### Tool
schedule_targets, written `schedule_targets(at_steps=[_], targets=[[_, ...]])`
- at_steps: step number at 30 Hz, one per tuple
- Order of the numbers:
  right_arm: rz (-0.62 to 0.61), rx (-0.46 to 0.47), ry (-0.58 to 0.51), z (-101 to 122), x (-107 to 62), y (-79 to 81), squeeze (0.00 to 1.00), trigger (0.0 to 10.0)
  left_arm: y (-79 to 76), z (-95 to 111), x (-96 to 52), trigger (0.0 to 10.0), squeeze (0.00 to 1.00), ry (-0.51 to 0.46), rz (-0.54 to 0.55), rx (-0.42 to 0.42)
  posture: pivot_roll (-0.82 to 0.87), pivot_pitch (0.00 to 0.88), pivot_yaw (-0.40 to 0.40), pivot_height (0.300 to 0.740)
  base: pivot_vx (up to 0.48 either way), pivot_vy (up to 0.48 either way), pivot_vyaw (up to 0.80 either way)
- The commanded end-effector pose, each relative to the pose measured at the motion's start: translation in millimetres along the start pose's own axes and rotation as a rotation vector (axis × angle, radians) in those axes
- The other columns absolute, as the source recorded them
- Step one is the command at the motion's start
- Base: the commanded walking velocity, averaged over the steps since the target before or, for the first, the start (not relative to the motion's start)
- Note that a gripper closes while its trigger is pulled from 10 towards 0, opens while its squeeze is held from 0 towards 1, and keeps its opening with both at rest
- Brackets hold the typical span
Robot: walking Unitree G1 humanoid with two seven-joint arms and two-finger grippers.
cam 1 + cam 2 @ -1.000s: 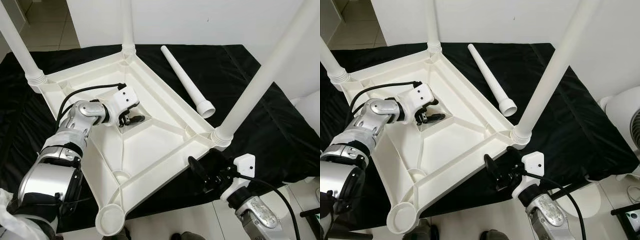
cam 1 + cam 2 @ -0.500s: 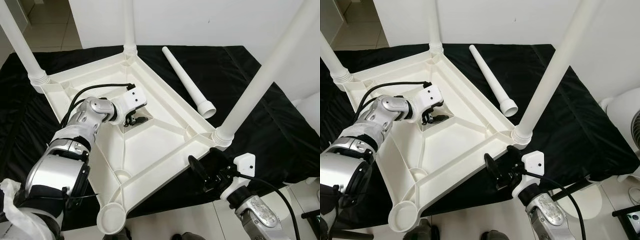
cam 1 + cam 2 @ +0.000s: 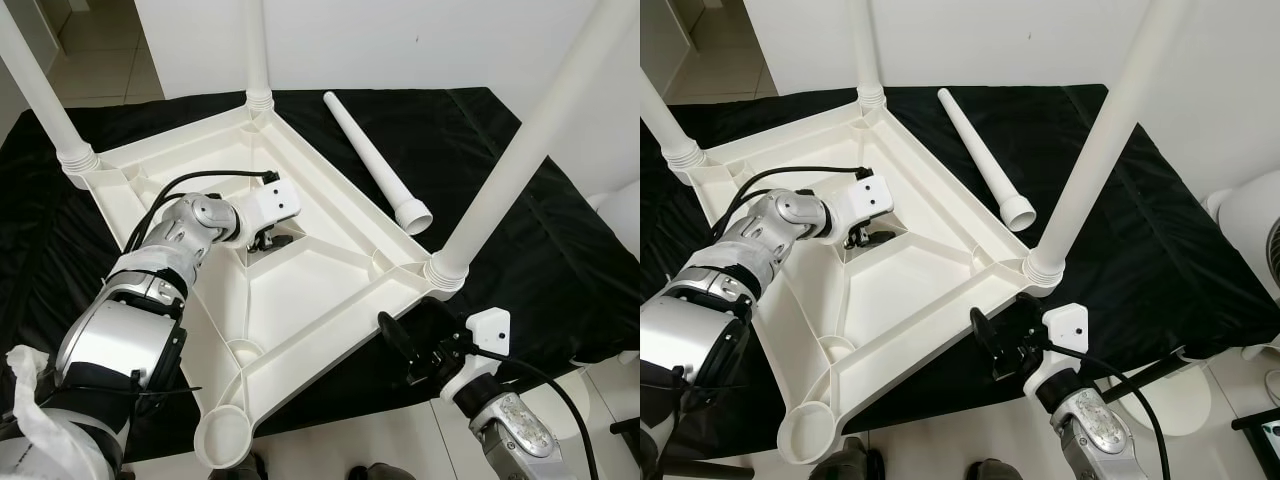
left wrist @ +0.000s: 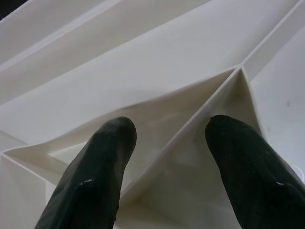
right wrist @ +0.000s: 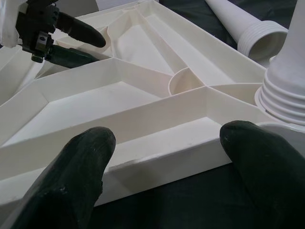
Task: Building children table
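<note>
Backdrop: black cloth [image 3: 520, 200] spread over the surface, white wall behind, pale tiled floor at the near edge.
Table: a white plastic children's table [image 3: 310, 290] lies upside down on the cloth, ribbed underside up.
Fitted legs: three white legs stand upright in their corner sockets — far left [image 3: 40, 95], far middle [image 3: 255, 50] and near right [image 3: 520, 150].
Empty socket: the near corner socket [image 3: 222, 437] holds no leg.
Loose leg: the fourth leg [image 3: 375, 160] lies flat on the cloth just beside the table's right edge, its threaded wide end toward the near side.
Left hand: the left hand [image 3: 272, 238] reaches down into the middle of the underside, where the diagonal ribs meet; in the left wrist view its fingers [image 4: 95, 176] are apart, one either side of a rib, clamped on nothing.
Right hand: the right hand [image 3: 992, 350] hovers at the table's near right rim, just beside the near right leg's base; its fingers [image 5: 71, 176] are spread wide and grip nothing.
</note>
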State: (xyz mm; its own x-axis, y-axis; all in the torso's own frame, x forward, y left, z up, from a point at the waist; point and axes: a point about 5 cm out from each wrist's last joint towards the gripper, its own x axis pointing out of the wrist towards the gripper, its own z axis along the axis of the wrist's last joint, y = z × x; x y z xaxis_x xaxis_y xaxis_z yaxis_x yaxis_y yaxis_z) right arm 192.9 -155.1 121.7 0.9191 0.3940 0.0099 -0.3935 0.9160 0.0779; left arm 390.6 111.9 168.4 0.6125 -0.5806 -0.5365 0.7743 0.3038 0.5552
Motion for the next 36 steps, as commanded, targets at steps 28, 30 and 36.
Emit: schedule_targets(at_steps=[28, 30, 36], targets=[[-0.010, -0.001, 0.007, -2.5, -2.7, 2.6, 0.00, 10.0, -37.3, -4.1, 16.5, 0.0, 0.00, -0.054, -0.159, -0.080, -0.07, 0.083, 0.032, 0.740, 0.000, 0.000, 0.00], [-0.011, -0.001, 0.007, -2.5, -3.0, 2.5, 0.00, 10.0, -37.6, -4.0, 16.6, 0.0, 0.00, -0.055, -0.159, -0.078, -0.07, 0.083, 0.031, 0.740, 0.000, 0.000, 0.00], [-0.012, 0.001, 0.009, -2.8, -3.5, 3.3, 0.00, 10.0, -35.4, -2.7, 16.4, 10.0, 0.00, -0.070, -0.134, -0.090, -0.07, 0.080, 0.030, 0.740, 0.000, 0.000, 0.00]])
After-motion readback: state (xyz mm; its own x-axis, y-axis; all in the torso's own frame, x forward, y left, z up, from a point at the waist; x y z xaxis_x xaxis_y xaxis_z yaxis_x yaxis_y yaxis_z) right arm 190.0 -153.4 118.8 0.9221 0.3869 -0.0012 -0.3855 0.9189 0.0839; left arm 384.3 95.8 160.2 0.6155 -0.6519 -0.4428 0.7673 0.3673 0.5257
